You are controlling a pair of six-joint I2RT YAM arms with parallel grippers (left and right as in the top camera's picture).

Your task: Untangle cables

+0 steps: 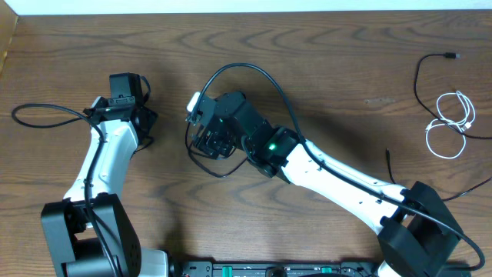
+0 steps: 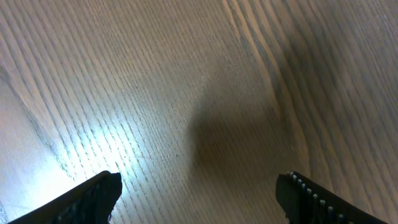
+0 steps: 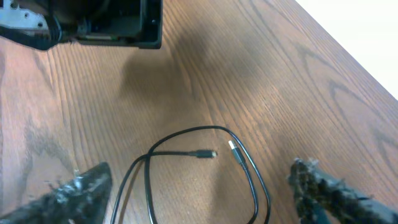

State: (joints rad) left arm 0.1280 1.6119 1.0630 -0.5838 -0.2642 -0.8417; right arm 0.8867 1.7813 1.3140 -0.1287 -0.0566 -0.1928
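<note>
A thin black cable (image 3: 252, 180) lies looped on the wood right under my right gripper (image 3: 199, 190). Its two small plug ends (image 3: 208, 154) lie close together at the top of the loop. The right gripper's jaws stand wide open on either side of the loop, holding nothing. From overhead this gripper (image 1: 209, 142) is at the table's middle, with part of the loop (image 1: 207, 169) showing below it. A second black cable (image 1: 421, 81) and a coiled white cable (image 1: 452, 123) lie far right. My left gripper (image 2: 199, 199) is open over bare wood, at the left (image 1: 143, 117).
A thick black cord (image 1: 46, 111) curves out to the left of the left arm. Another thick cord (image 1: 254, 73) arches over the right arm. The left arm's black wrist housing (image 3: 106, 25) shows at the top of the right wrist view. A thin black strand (image 1: 477, 187) lies near the right base.
</note>
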